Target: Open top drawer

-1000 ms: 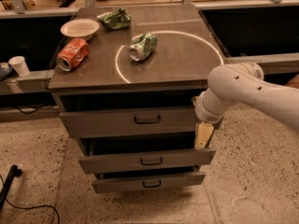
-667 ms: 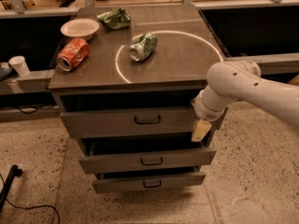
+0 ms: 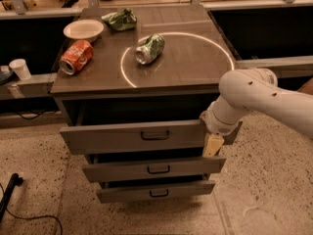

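Note:
The top drawer is the widest of three grey metal drawers under the counter. It has a small black bar handle at its front's centre. It stands pulled out a little, with a dark gap above it. My gripper hangs from the white arm at the drawer front's right end, its pale yellow finger pointing down over the drawer's right edge. It holds nothing that I can see.
The second drawer and third drawer also stick out. On the counter top lie a red can, a green can, a green bag and a white bowl. A white cup stands left. A black cable lies on the floor.
The arm has drawn slightly back at the drawer's right end. The top drawer has come out a little; the lower two have not visibly moved.

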